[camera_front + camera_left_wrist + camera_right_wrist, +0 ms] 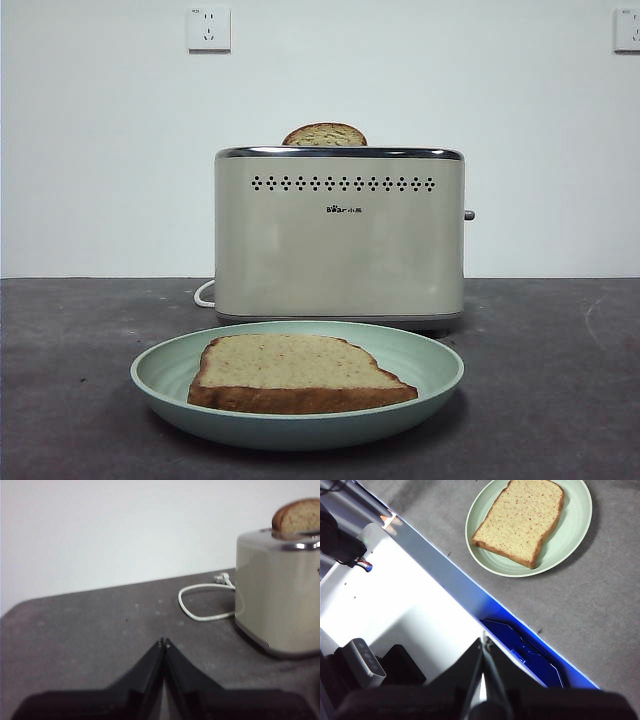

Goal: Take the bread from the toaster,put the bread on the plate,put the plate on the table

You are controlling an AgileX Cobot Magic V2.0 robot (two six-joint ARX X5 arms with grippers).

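Observation:
The bread (297,372) lies flat on the mint-green plate (430,375), which rests on the table (560,400) in front of the cream toaster (340,240). The right wrist view shows the bread (521,517) on the plate (570,535) from above. A second slice's rounded top (325,135) sticks out of a toaster slot and also shows in the left wrist view (297,516) above the toaster (280,600). My left gripper (164,641) is shut and empty, low over the table, left of the toaster. My right gripper (484,641) is shut and empty, off the table's edge, away from the plate.
A white power cord (200,602) loops on the table beside the toaster. The table's edge (470,595) runs with a blue strip, with white floor and dark gear (365,662) beyond it. Wall sockets (208,28) sit on the white wall behind.

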